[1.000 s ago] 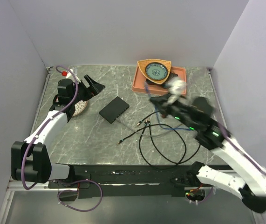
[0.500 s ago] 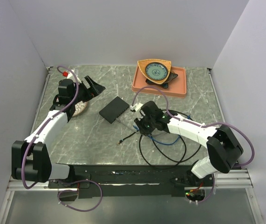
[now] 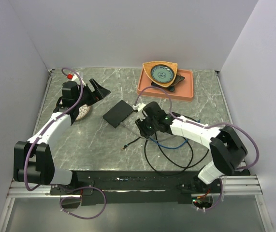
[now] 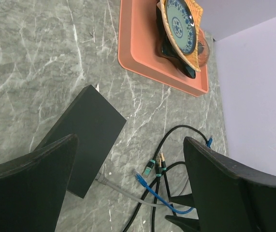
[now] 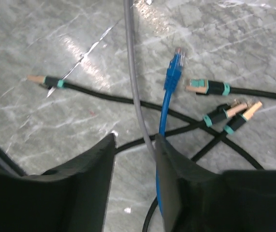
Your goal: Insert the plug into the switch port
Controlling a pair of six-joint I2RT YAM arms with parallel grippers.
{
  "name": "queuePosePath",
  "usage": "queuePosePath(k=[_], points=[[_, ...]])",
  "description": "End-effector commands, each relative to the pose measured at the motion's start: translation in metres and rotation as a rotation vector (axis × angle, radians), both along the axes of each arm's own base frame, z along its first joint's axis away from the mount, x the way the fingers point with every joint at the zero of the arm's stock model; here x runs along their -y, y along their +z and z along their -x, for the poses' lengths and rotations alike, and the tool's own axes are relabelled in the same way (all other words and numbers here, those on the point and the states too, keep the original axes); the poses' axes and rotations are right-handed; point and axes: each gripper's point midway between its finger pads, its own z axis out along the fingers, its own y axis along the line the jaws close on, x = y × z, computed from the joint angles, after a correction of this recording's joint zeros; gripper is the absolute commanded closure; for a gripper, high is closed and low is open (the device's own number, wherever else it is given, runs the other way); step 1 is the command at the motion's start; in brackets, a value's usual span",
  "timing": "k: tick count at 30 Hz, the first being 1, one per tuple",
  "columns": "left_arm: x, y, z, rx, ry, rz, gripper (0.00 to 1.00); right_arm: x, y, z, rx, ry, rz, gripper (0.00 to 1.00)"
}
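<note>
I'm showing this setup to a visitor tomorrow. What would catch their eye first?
Probably the orange tray at the back, just right of centre, holding a patterned bowl. Next, the bright blue cable tangled with black cables near the middle, the right gripper low over them. A flat black box lies just left.

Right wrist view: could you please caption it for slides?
Open right end effector above grey cable and blue Ethernet plug.

Matte black box; glossy marbled grey tabletop; smooth orange plastic tray.
</note>
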Motion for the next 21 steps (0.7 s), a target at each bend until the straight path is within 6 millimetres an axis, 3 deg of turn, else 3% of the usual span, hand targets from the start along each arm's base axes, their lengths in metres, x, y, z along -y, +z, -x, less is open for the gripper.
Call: queuePosePath(k=[1,11,21], points=[[0.001,0.032,-0.005,0.094,-0.014,0.003,0.04,-0.014,0.001,-0.024,0.02,-0.038,-0.03,0.56],[0.003,0.031,-0.006,0.09,-0.024,0.007,0.04,-0.014,-0.017,-0.043,0.02,-0.103,0.013,0.55],[0.004,0.029,-0.007,0.086,-0.032,0.005,0.04,-0.009,-0.042,-0.047,-0.018,-0.134,0.073,0.59]])
